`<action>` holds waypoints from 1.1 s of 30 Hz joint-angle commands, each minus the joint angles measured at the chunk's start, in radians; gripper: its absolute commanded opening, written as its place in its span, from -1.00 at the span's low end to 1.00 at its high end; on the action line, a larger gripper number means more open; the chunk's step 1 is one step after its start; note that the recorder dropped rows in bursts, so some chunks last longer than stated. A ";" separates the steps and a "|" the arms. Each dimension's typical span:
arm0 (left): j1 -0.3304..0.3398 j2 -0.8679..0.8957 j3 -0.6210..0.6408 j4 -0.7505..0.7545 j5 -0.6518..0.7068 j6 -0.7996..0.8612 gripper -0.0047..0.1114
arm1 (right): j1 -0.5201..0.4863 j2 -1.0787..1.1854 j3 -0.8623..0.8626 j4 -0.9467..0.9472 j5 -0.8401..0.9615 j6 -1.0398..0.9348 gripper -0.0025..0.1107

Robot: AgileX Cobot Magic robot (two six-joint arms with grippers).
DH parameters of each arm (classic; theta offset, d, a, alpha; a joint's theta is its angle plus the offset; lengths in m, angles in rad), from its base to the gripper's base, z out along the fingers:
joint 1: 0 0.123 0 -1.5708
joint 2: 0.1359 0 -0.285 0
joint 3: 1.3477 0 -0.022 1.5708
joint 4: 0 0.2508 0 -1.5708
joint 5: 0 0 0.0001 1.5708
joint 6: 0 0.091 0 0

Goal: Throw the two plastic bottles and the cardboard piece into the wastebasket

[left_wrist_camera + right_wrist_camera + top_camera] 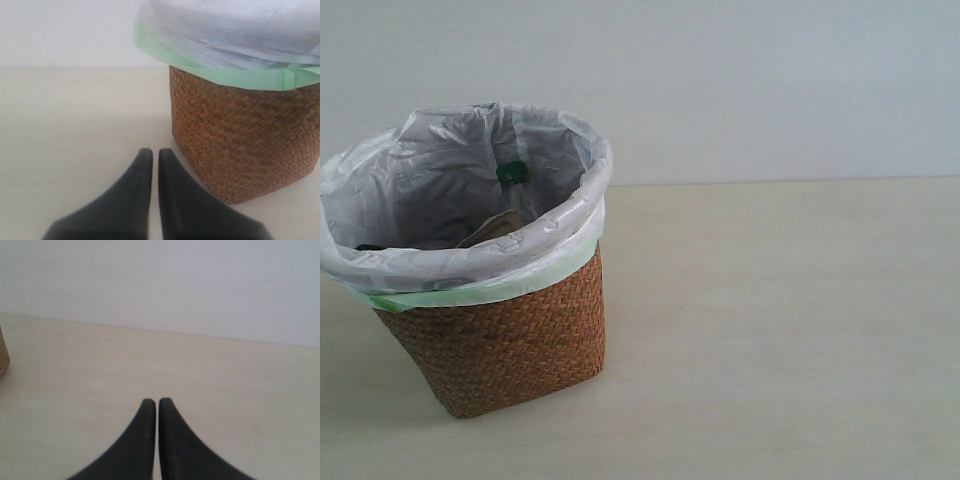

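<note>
The brown wicker wastebasket (510, 340) with its white bag stands at the left of the table in the exterior view. Inside it I see a green bottle cap (512, 173) and a corner of the grey-brown cardboard piece (492, 230). A dark spot at the bag's left edge may be the black cap; the bottles' bodies are hidden. Neither gripper shows in the exterior view. My left gripper (151, 152) is shut and empty, well above the table beside the wastebasket (240, 140). My right gripper (152, 401) is shut and empty over bare table, the wastebasket's edge (3, 357) far to one side.
The pale wooden table (770, 330) runs back to a plain light wall (770, 80). Nothing else stands on the table in any view.
</note>
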 commanded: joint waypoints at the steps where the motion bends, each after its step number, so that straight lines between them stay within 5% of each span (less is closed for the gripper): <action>1: -0.009 -0.004 0.004 -0.003 -0.005 0.003 -0.85 | -0.001 -0.005 0.005 -0.006 0.057 0.019 -0.96; 33: -0.009 -0.004 0.004 -0.003 -0.005 0.003 -0.85 | -0.001 -0.005 0.005 0.013 0.137 0.033 -0.96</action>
